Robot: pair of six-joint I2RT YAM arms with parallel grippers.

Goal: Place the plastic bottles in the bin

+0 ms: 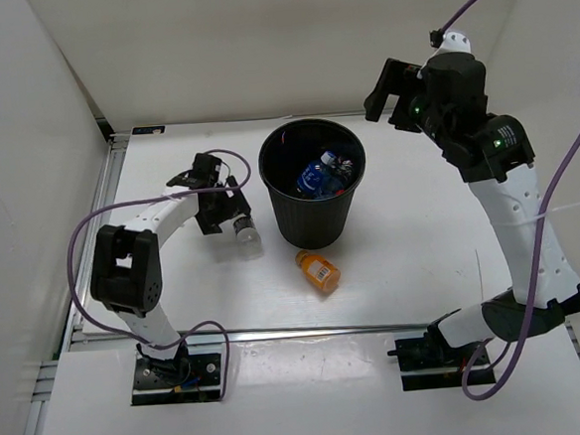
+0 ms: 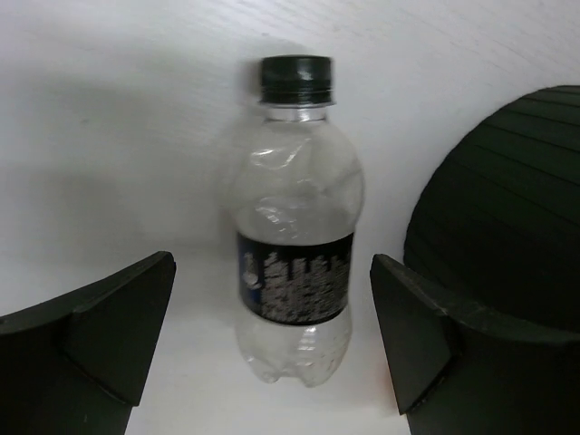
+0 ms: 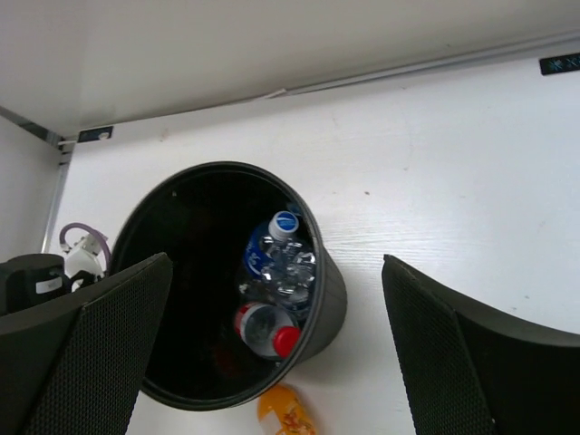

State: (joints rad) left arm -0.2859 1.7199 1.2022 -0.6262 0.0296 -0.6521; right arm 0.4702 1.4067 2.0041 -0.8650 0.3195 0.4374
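The black-capped, dark-labelled bottle [image 2: 294, 263] is lying just left of the bin [image 1: 315, 226], its long axis running straight out from the left gripper [image 1: 228, 214], the nearer arm. Its fingers are standing wide apart on either side, gripping nothing. The right gripper [image 1: 389, 91] is hovering beside the bin's rim, fingers apart and empty.

We had the left arm [image 1: 124, 267] folded low: elbow near its base, forearm swung forward and to the right. Left gripper [image 1: 228, 214] sat down low, jaws spread wide, left fingers [image 2: 109, 317] clamping nothing. We had the right arm [image 1: 522, 231] stretched up tall, wrist pitched over. Right gripper [image 1: 389, 93] looked down from height, right fingers [image 3: 100, 344] wide apart, nothing held.
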